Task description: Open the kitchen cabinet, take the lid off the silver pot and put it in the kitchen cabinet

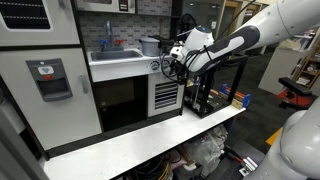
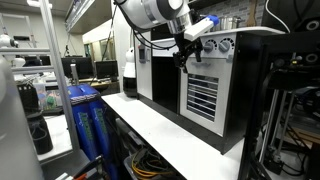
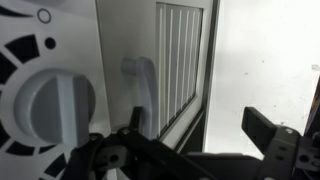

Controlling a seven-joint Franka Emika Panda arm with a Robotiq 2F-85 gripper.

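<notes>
The kitchen cabinet (image 1: 167, 97) is the white slatted door below the counter of the toy kitchen, also seen in an exterior view (image 2: 203, 98). In the wrist view the slatted door (image 3: 180, 60) fills the middle, with its pale handle (image 3: 140, 80) beside it. My gripper (image 3: 200, 125) is open, close in front of the door's edge, holding nothing. In both exterior views the gripper (image 1: 172, 66) (image 2: 185, 52) hovers at the cabinet's upper corner. The silver pot (image 1: 150, 45) stands on the counter beside the sink. Its lid is too small to tell apart.
A doorless dark compartment (image 1: 125, 102) lies next to the cabinet, and a grey fridge door with dispenser (image 1: 50, 80) beyond it. A round grey knob (image 3: 55, 105) sits above the handle. A long white table (image 1: 150, 140) runs in front. A black rack (image 1: 210, 95) stands behind the arm.
</notes>
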